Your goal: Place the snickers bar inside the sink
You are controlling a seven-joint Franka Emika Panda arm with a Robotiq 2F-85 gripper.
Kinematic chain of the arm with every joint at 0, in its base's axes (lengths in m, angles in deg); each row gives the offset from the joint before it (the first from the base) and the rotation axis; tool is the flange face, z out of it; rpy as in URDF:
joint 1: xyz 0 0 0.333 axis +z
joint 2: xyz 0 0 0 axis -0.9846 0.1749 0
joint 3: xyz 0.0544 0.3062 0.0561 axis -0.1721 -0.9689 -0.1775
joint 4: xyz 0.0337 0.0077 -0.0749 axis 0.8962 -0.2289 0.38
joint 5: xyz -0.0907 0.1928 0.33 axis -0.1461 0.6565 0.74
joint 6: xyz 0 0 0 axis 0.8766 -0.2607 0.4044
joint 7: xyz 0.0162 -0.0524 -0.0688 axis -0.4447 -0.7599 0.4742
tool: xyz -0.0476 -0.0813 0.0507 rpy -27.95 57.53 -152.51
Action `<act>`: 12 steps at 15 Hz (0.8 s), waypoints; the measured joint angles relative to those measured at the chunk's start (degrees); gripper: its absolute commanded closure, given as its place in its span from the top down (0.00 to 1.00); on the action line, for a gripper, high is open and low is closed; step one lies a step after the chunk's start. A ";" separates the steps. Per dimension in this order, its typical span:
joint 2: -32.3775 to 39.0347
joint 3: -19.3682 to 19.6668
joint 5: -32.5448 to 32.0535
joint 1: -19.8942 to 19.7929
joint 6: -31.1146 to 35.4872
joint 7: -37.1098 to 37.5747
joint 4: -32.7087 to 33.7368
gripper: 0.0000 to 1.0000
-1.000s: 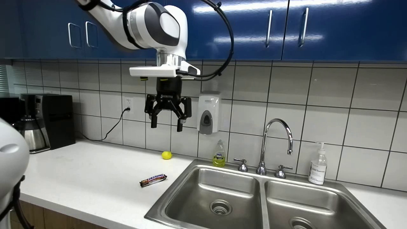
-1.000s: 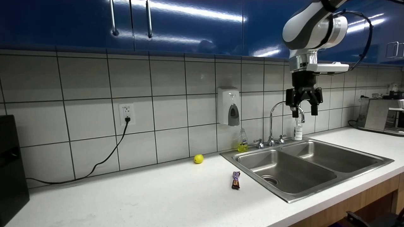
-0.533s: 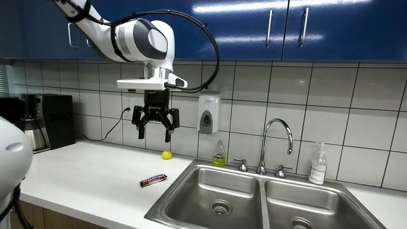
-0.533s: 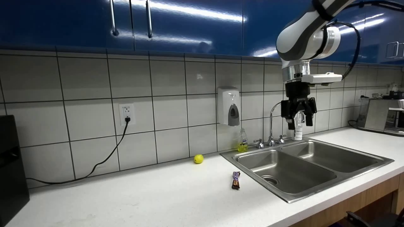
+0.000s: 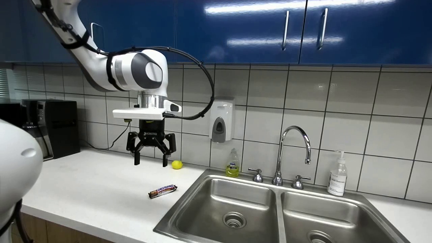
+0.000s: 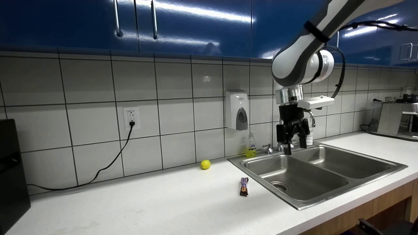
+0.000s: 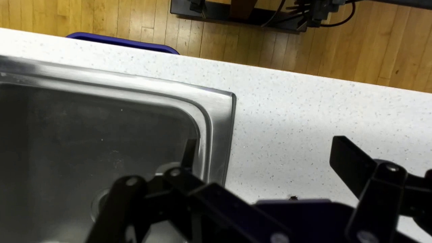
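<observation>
The snickers bar lies flat on the white counter just beside the sink. It also lies there in an exterior view. In the wrist view only a dark tip of the bar shows above the gripper body, which hides the remainder. The steel double-basin sink shows in both exterior views, and one corner of its rim is in the wrist view. My gripper points down, open and empty, above the counter and apart from the bar. It also shows in an exterior view and the wrist view.
A small yellow ball lies near the tiled wall. A dish soap bottle, chrome faucet and pump bottle stand along the sink's back. A wall dispenser hangs above. A black coffee maker stands at the counter's end.
My gripper has moved down and to the left in both exterior views, staying open. The snickers bar, the ball and the sink have not moved.
</observation>
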 measured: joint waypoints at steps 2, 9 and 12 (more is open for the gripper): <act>3.21 -0.24 0.00 0.26 4.33 0.00 0.06 1.00; 15.63 -1.36 0.30 0.40 14.83 0.00 4.44 1.00; 20.37 -2.51 1.29 0.70 16.21 0.14 7.95 1.00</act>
